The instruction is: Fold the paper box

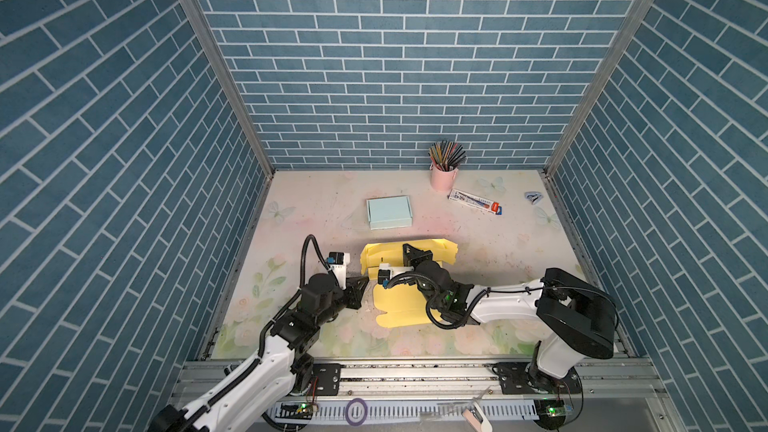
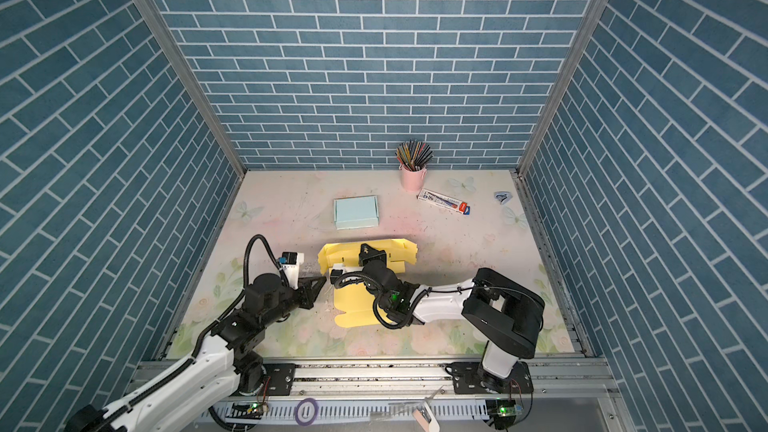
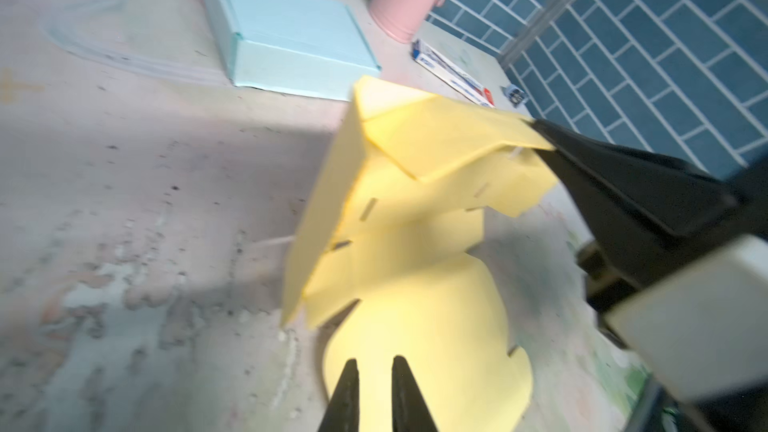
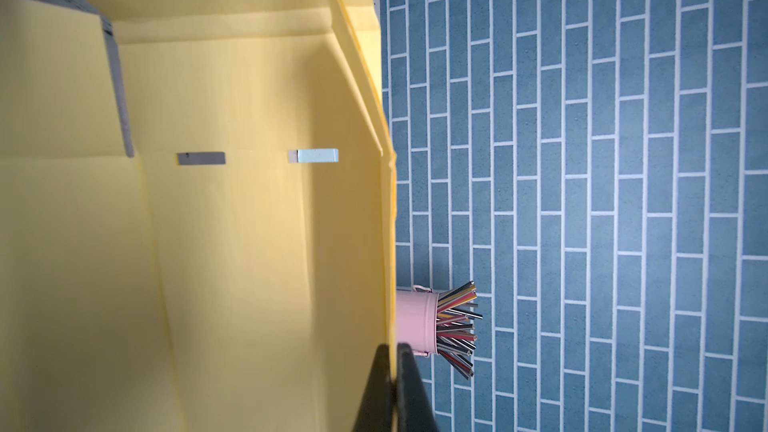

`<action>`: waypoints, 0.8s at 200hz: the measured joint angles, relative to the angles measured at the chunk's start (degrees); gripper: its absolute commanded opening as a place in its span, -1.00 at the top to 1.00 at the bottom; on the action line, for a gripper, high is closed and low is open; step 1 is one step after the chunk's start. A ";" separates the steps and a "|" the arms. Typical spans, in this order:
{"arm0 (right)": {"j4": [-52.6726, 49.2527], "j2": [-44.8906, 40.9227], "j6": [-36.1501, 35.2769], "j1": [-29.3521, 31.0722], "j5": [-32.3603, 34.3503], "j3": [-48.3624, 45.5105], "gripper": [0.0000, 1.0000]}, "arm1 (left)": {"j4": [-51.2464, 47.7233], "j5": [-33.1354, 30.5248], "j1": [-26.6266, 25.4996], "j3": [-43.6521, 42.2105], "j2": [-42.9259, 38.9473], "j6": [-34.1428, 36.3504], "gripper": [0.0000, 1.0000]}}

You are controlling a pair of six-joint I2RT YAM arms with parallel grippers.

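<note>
Blue brick walls (image 1: 415,56), floral tabletop (image 1: 519,259)

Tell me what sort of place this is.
Probably a staged robot-training cell, not a real room: brick-print wall panels on aluminium framing, two arms bolted to a rail, and craft props on a floral table mat: a pink pencil cup, a half-folded yellow paper box.

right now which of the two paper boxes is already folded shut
The light blue box near the back, fully closed; the yellow box is a half-open sheet, its edge pinched by the right gripper.
</note>
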 measured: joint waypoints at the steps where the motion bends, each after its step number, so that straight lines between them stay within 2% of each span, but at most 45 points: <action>1: 0.00 0.04 0.00 0.02 0.02 0.00 1.00 | 0.00 -0.09 -0.22 -0.04 -0.13 -0.04 0.71; 19: 0.02 0.46 0.02 0.37 0.31 0.00 1.00 | 0.85 -2.71 -5.88 -0.52 -0.26 -1.79 0.73; 35: 0.09 0.66 0.09 0.85 0.63 0.00 1.00 | 4.00 -4.00 -7.82 -0.81 4.20 -3.21 0.76; 105: -0.87 0.68 1.25 3.26 2.05 -0.07 1.00 | 22.84 -5.57 -8.31 3.41 35.01 -4.63 0.85; 160: -2.21 0.90 4.98 4.28 3.28 -1.97 1.00 | 34.38 -6.27 -7.19 5.07 46.95 -5.57 0.87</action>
